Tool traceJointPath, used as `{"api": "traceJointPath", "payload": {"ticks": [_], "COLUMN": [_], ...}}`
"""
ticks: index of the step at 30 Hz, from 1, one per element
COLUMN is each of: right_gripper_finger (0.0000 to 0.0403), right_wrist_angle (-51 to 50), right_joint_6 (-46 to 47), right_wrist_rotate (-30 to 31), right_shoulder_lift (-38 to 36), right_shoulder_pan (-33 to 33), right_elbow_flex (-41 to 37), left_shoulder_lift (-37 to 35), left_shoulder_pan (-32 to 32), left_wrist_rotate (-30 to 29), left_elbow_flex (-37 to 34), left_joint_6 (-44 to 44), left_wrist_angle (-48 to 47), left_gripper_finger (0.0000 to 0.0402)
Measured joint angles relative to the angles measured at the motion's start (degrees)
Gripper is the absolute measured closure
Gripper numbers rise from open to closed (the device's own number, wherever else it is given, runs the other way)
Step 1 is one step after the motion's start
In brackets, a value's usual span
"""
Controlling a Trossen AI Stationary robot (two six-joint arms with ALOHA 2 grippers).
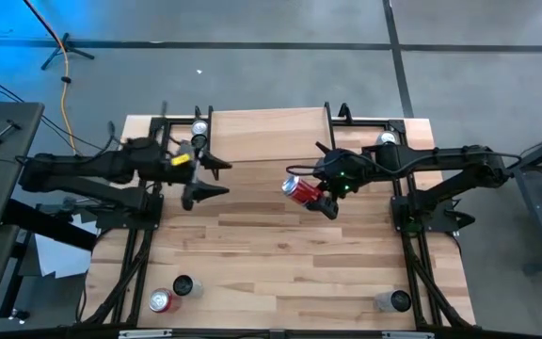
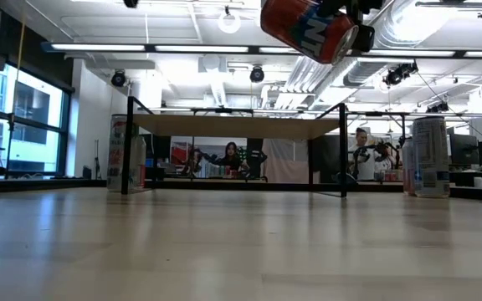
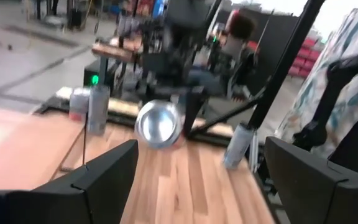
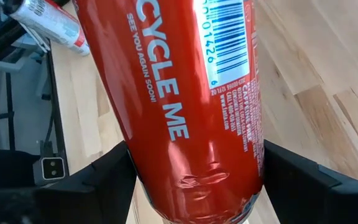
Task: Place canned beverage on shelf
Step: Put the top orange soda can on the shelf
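The red can (image 1: 301, 189) hangs tilted above the table (image 1: 280, 264), just in front of the shelf (image 1: 263, 136) (not on its plank top), pinched between the fingers of the right gripper (image 1: 322, 196). The left gripper (image 1: 213, 177) hovers off the shelf's left front corner, its fingers spread and holding nothing. A silver can (image 2: 430, 156) stands beside the shelf's right end.

High view straight down; low view level across table (image 2: 241, 251); both share shelf (image 1: 266, 135).

Red can (image 2: 310, 27) cut off by top edge.
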Motion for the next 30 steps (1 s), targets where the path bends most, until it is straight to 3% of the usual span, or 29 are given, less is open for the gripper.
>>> {"api": "traceJointPath", "payload": {"ticks": [10, 16, 26, 30], "right_gripper_finger": [0.0123, 0.0123, 0.0123, 0.0123], "right_wrist_angle": [6.91, 8.86, 8.03, 8.35], "right_joint_6": [-1.53, -3.09, -4.97, -4.97], "right_wrist_rotate": [1.01, 3.75, 4.71, 5.06], "right_shoulder_lift": [1.73, 3.7, 4.81, 4.79], "right_shoulder_pan": [2.32, 3.21, 3.25, 3.17], "right_elbow_flex": [0.02, 0.02, 0.02, 0.02], "left_shoulder_lift": [15.57, 23.33, 27.18, 26.24], "left_shoulder_pan": [1.11, 1.95, 1.88, 1.86], "left_wrist_rotate": [-5.01, -4.52, 7.02, 7.41], "left_elbow_flex": [4.97, 7.96, 11.88, 11.92], "left_joint_6": [2.62, 2.6, 7.0, 8.48], "left_wrist_angle": [0.91, 2.7, 3.32, 2.12], "left_gripper_finger": [0.0084, 0.0084, 0.0085, 0.0085]}}
